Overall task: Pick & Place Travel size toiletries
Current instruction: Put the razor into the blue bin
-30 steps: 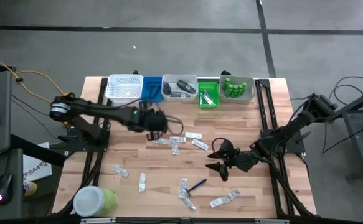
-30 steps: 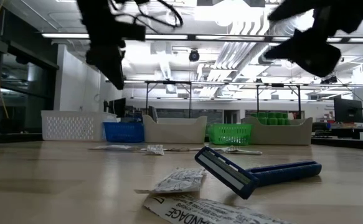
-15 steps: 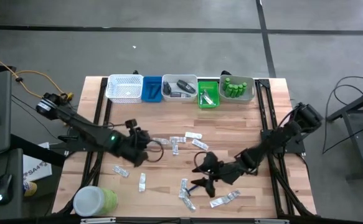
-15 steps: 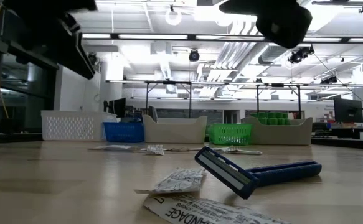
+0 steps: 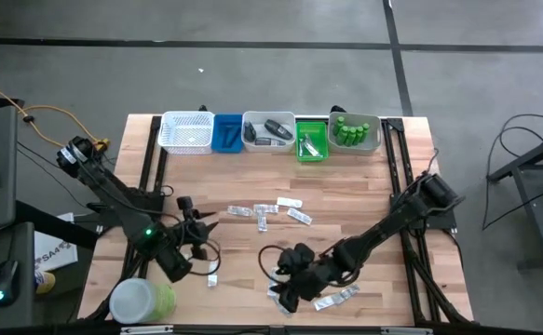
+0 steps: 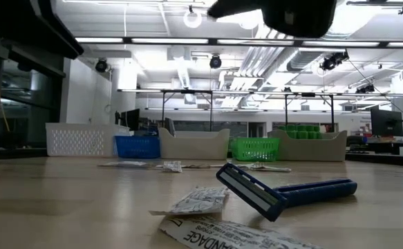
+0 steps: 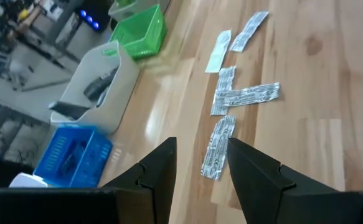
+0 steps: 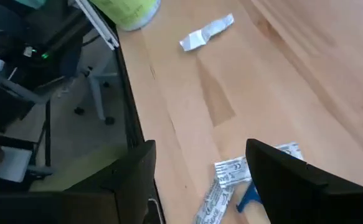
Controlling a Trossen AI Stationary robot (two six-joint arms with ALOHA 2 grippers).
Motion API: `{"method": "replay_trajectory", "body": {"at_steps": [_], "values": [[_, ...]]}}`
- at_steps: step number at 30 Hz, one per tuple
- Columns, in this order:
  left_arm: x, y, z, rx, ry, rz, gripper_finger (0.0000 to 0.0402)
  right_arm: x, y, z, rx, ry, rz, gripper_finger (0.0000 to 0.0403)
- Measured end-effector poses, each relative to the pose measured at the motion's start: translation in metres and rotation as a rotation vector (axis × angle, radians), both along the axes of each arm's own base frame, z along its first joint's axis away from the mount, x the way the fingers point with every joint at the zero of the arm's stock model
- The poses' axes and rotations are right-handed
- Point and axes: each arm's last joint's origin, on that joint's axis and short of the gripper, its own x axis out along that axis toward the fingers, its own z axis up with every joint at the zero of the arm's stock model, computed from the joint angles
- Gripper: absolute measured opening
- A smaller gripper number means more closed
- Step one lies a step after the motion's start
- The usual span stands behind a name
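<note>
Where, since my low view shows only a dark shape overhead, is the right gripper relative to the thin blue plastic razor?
Observer: The right gripper hangs directly over the thin blue plastic razor, mid-table at the edge opposite the row of trays. It is open and empty.
Operator: And the left gripper?
Observer: The left gripper is above the boards on the left arm's side, open and empty, facing the silvery flat sachets.
Operator: Anything off my screen nearby?
Observer: A big green jar with a white lid stands at the table corner beside the left arm.
</note>
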Motion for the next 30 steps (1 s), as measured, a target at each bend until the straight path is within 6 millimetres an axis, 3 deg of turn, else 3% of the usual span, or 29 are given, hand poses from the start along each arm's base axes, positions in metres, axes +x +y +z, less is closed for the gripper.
{"method": "replay_trajectory", "body": {"at_steps": [13,18,24,30], "values": [[-0.003,-0.003,0.001,0.016,-0.014,-0.015,0.0141,0.012,0.005,-0.062,-0.037,0.175,-0.011,0.0243],[-0.003,-0.004,0.001,0.014,-0.016,-0.015,0.0141,0.003,0.017,-0.067,-0.132,0.175,0.044,0.0243],[-0.003,-0.004,0.001,0.012,-0.017,-0.016,0.0141,-0.008,0.03,-0.066,-0.255,0.095,-0.016,0.0243],[-0.003,-0.004,0.001,0.011,-0.014,-0.016,0.0141,-0.008,0.044,-0.085,-0.295,0.049,-0.036,0.0243]]}}
